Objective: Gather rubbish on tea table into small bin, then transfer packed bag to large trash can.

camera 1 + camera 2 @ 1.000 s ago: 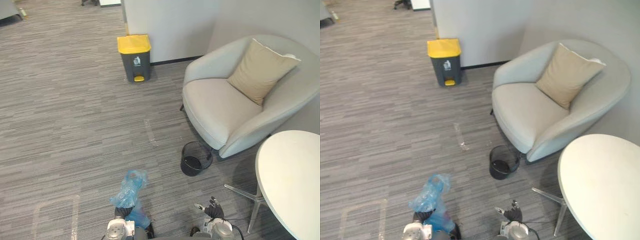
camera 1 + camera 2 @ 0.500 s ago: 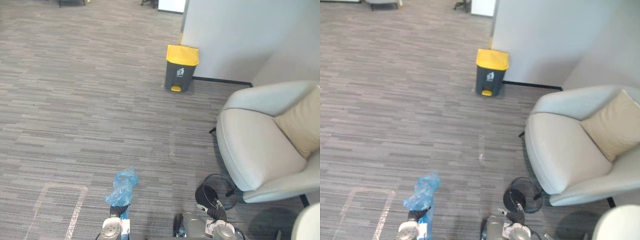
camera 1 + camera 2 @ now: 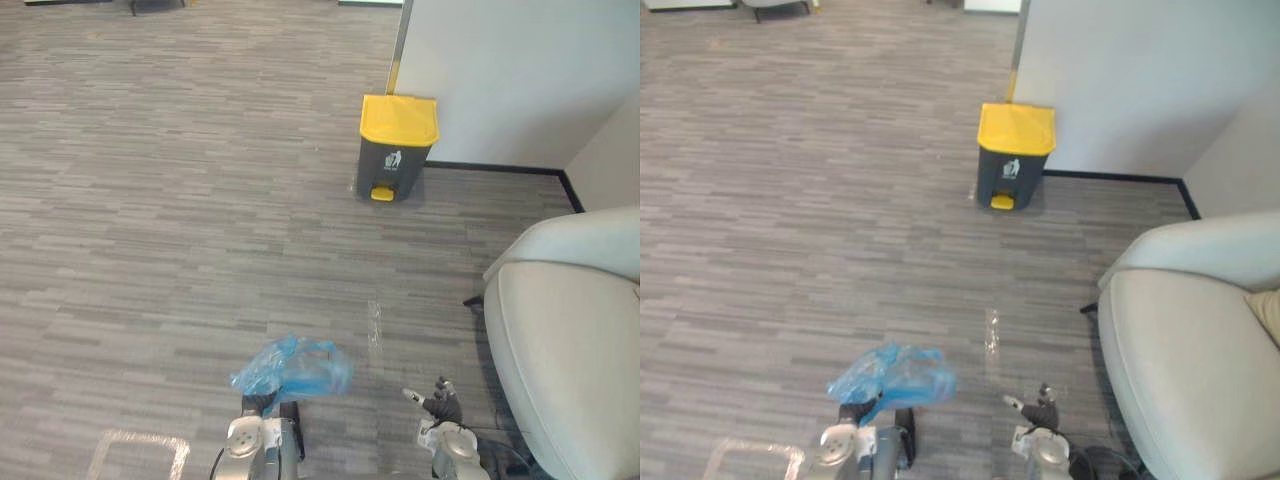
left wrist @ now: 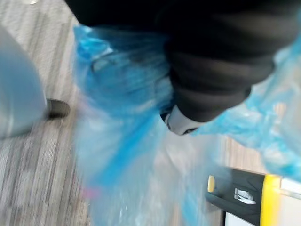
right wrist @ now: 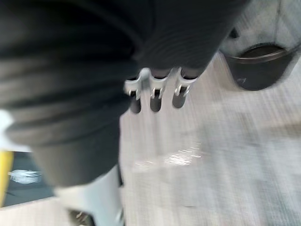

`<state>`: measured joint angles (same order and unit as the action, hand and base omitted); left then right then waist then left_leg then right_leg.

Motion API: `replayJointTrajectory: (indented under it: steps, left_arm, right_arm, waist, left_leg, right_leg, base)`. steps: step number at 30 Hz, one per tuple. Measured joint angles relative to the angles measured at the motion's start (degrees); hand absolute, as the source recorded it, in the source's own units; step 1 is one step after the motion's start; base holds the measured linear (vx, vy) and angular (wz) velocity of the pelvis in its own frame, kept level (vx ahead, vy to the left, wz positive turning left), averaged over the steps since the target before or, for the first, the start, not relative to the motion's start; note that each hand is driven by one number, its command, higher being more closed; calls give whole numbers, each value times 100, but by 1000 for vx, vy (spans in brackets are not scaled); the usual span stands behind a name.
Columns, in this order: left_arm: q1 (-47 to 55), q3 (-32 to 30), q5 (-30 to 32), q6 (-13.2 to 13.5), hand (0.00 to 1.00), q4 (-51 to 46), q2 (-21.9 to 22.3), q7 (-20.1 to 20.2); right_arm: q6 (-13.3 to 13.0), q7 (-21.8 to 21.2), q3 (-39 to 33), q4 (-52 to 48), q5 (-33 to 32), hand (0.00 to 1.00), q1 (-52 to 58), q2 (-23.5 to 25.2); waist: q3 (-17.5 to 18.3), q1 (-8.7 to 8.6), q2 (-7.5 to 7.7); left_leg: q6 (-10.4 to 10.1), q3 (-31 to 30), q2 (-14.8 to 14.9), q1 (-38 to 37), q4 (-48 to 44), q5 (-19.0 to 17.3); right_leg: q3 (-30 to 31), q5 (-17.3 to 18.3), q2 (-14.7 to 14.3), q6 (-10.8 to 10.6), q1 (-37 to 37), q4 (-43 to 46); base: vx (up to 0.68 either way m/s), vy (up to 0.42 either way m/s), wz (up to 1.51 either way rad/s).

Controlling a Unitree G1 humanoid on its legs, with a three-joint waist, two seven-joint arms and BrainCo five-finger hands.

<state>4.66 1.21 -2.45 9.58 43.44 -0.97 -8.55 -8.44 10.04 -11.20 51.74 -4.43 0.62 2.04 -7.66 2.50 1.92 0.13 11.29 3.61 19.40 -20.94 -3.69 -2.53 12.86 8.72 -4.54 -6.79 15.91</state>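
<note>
Through the head cameras I am looking down at a grey carpet (image 3: pixel 150 200), where my left hand (image 3: pixel 257 404) is gripping the neck of the blue bag (image 3: pixel 292 368), which is puffing up above it, off the floor. My right hand (image 3: pixel 441 405) is hanging near the foot of the pale armchair (image 3: pixel 570 350), with its fingers spread apart and nothing in them. The large trash can (image 3: pixel 396 147), grey with a yellow lid, is standing shut against the white wall (image 3: pixel 500 60), well apart from the bag. The left wrist camera is showing blue plastic bunching around the hand's dark cover, with the trash can beyond it. The right wrist camera is showing straight fingers over carpet, and the small bin (image 5: pixel 261 66) is sitting nearby on the floor
</note>
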Motion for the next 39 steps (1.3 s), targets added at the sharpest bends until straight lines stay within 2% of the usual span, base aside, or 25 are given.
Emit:
replayJointTrajectory:
  steps: [3,4,5,7,9,11,13,14,15,18,20,21,22,24,25,27,28,29,30,31,33,35,37,38,39]
  left_arm:
    - [67,41,-3,1,100,-20,-37,-11]
    - [105,114,-6,-4,100,-13,-73,-10]
    - [109,126,-7,-19,100,-6,-74,-13]
    - [101,130,-11,-32,100,-6,-44,-20]
    - [74,115,-11,-38,100,16,-39,-18]
    - [12,40,-12,-38,100,114,-23,-14]
    - [-45,15,-11,-39,100,272,-48,-10]
    - [-54,-15,-12,-39,100,307,-40,-10]
    - [-106,-33,-9,-39,100,433,9,-10]
    - [-79,-23,-4,-35,100,439,154,-3]
    - [-81,-15,-4,-38,100,395,231,4]
    - [-69,-15,-4,-39,100,347,255,6]
    - [-37,-11,-3,-35,100,208,324,26]
    - [-42,11,-3,-35,100,107,356,124]
    - [-45,6,-2,-33,100,17,356,125]
    - [-65,-6,-2,-32,100,2,359,127]
    - [-57,-1,-1,-32,100,5,358,130]
    - [-53,45,-2,-32,100,18,354,130]
    - [-61,53,-2,-29,100,68,365,130]
    - [-90,64,-5,-31,100,198,231,104]
    - [-210,93,-5,-30,100,233,132,103]
    - [-174,93,-3,-31,100,235,130,102]
    - [-112,228,-3,-34,100,231,120,98]
    - [-112,244,-3,-37,100,235,114,98]
    - [-112,251,-6,-58,100,250,115,93]
  right_arm:
    - [3,-19,18,87,14,0,-34,47]
    - [3,-29,38,76,26,0,4,65]
    - [5,-31,46,70,75,0,57,73]
    - [39,-32,91,-29,226,0,237,83]
    - [52,-34,85,-167,224,0,243,67]
    - [52,-35,75,-130,227,0,171,39]
    - [50,-37,68,-39,226,0,166,-7]
    - [51,-42,68,-33,228,0,164,-14]
    - [56,-45,47,18,235,0,117,-119]
    - [72,-46,-2,97,247,0,3,-173]
    - [81,-53,122,15,223,0,79,-122]
    - [83,-53,154,-15,222,0,98,-106]
    - [82,-44,239,-133,215,0,140,-69]
    - [82,-43,249,-177,209,0,138,27]
    - [83,-44,245,-208,209,0,138,77]
    - [85,-40,235,-297,208,0,103,91]
    - [80,-37,214,-342,208,0,121,92]
    - [76,-33,195,-335,211,0,141,28]
    - [83,-37,192,-270,212,0,134,-10]
    - [100,-29,249,-60,220,0,111,41]
    - [106,-25,241,54,220,0,90,71]
    - [117,-27,241,75,223,0,62,70]
    - [104,-50,257,48,226,0,58,84]
    - [106,-56,268,49,226,0,66,94]
    - [112,-66,288,45,228,0,120,106]
  waist:
    - [-28,40,-24]
    - [-60,31,-51]
    - [-76,6,-74]
    - [-81,-33,-64]
    - [-91,-110,-45]
    - [-95,-238,-48]
    - [-94,-291,-19]
    - [-103,-309,-25]
    - [-115,-352,-227]
    - [-122,-269,-412]
    - [-134,-305,-412]
    - [-148,-273,-389]
    - [-155,-206,-385]
    - [-181,-188,-304]
    - [-185,-120,-267]
    - [-211,-22,-229]
    - [-207,-3,-225]
    - [-147,7,-333]
    - [-149,45,-313]
    - [-42,12,-91]
    - [0,7,33]
    - [-6,70,41]
    - [4,57,-19]
    - [-5,53,-16]
    - [-39,-16,-13]
  left_leg:
    - [66,257,-66,-616,86,-496]
    - [60,331,-70,-964,191,-681]
    - [65,351,-73,-1121,234,-743]
    - [38,484,-74,-1700,534,-962]
    - [36,513,-61,-2081,776,-1052]
    - [-13,522,15,-2360,916,-1129]
    - [-253,384,-25,-2728,1097,-1319]
    - [-313,290,-40,-2803,1104,-1388]
    - [-371,40,97,-3010,1131,-1432]
    - [-597,-427,217,-2922,645,-1206]
    - [-1036,-701,441,-2099,-1568,-720]
    - [-1157,-700,521,-1856,-2095,-485]
    - [-978,-546,730,-1421,-3087,-597]
    - [-750,-295,894,-966,-3460,-879]
    - [-595,-123,938,-693,-3165,-1043]
    - [-526,37,871,-486,-2102,-1135]
    - [-480,-83,668,-431,-905,-966]
    - [-560,-482,465,-446,243,-319]
    - [-533,-549,405,-503,302,1]
    - [-473,-439,164,-612,439,-56]
    - [-332,-337,35,-598,208,-313]
    - [-213,-83,-2,-869,157,-551]
    - [-104,259,-41,-1404,391,-821]
    - [-84,297,-68,-1537,445,-870]
    - [-56,334,-99,-1823,519,-985]
  right_leg:
    - [427,-507,139,-477,517,1628]
    - [550,-974,166,-560,1066,2873]
    - [559,-907,161,-547,1314,3351]
    - [189,-295,104,-203,2137,4066]
    - [-333,-3,74,-54,2621,3672]
    - [-653,13,-119,22,2784,2489]
    - [-603,-744,-391,91,2659,335]
    - [-565,-1237,-425,200,2631,133]
    - [-656,-1363,-577,516,2459,183]
    - [-840,-691,-569,691,2388,700]
    - [-1065,-384,-574,726,1765,487]
    - [-1060,-336,-585,741,1593,388]
    - [-1051,-234,-633,824,1224,176]
    - [-1021,-158,-639,813,751,-126]
    - [-944,-136,-623,778,505,-312]
    - [-781,-131,-546,762,275,-467]
    - [-687,-72,-434,626,182,-515]
    - [-555,47,-412,363,131,-531]
    - [-445,99,-391,248,109,-533]
    - [-200,64,-190,198,100,-640]
    - [51,-7,-35,125,110,-518]
    - [316,-24,68,31,208,11]
    - [576,-439,176,-524,1128,2071]
    - [618,-525,211,-594,1388,2597]
    - [590,-405,216,-482,1754,3430]
  base:
    - [308,200,-42]
    - [208,121,-34]
    - [321,126,-36]
    - [300,53,-26]
    - [396,-49,-15]
    - [422,-100,12]
    - [444,-141,35]
    - [550,-155,49]
    - [597,-146,33]
    - [573,-183,31]
    - [478,-168,48]
    - [436,-82,15]
    - [405,-27,-4]
    - [384,-4,-13]
    - [428,82,-41]
    - [439,154,-49]
    - [361,234,-44]
    - [357,259,-49]
    - [360,251,-26]
    - [294,190,-10]
    - [355,232,-9]
    - [329,231,-46]
    - [293,210,-67]
    - [251,164,-41]
    - [329,126,-22]
